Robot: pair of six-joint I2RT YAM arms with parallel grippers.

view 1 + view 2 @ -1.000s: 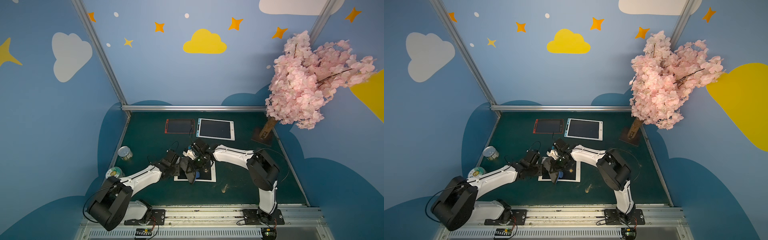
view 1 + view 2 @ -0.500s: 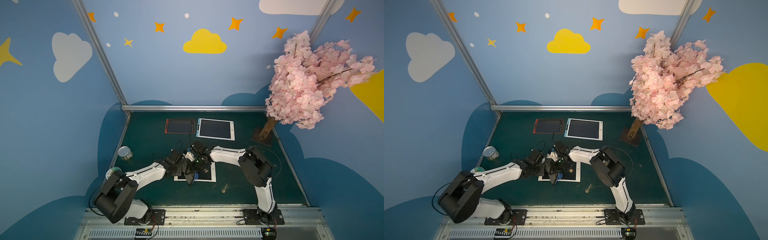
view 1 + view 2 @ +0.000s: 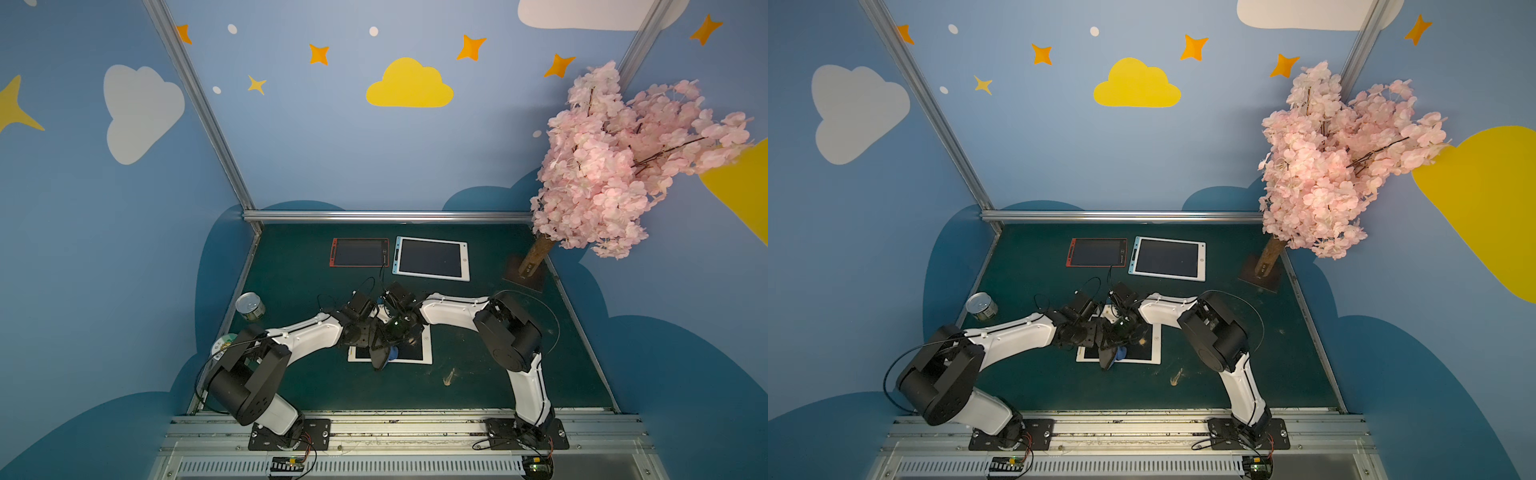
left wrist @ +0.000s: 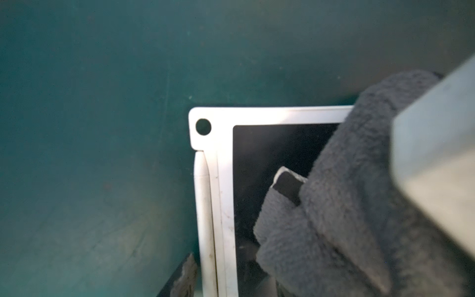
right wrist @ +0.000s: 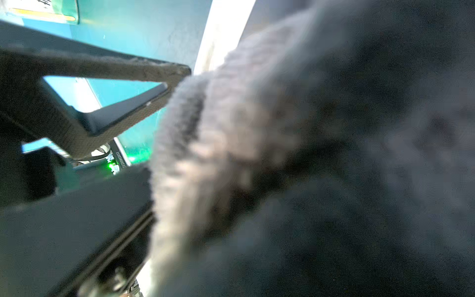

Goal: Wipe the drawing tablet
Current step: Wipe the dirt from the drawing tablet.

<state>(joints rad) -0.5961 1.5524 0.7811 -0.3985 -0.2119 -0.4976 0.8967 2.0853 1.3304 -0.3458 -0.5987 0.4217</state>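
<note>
Low in the centre of both top views, the drawing tablet (image 3: 427, 345) lies flat on the dark green desk (image 3: 478, 374). It is a thin rectangle with a glossy black screen inside a smooth white plastic frame; its long axis runs left to right across the frame, and the broader white border sits at its right end. The left wrist view shows a rounded corner pierced by a small round hole, with a slim white stylus (image 4: 203, 205) tucked along the outer edge. Both white-shelled arms are bent at their black elbows and reach inward, wrists tipped down, meeting over the tablet's left half. The right end effector (image 3: 394, 334) is pinched tight on a gray cloth (image 4: 359, 205), thick, fuzzy and folded in soft ridges, which drapes over the black screen; one dark, white-edged finger (image 4: 285, 186) pokes out of its folds. The left end effector (image 3: 375, 353) is down at the stylus edge: one rough dark fingertip (image 4: 186, 277) shows just beside the frame, but its mate is hidden behind the cloth, so I cannot tell how far its jaws stand apart. Farther up the frame, close side by side, lie a red-framed tablet (image 3: 359, 252) and a blue-edged tablet (image 3: 432, 258).
</note>
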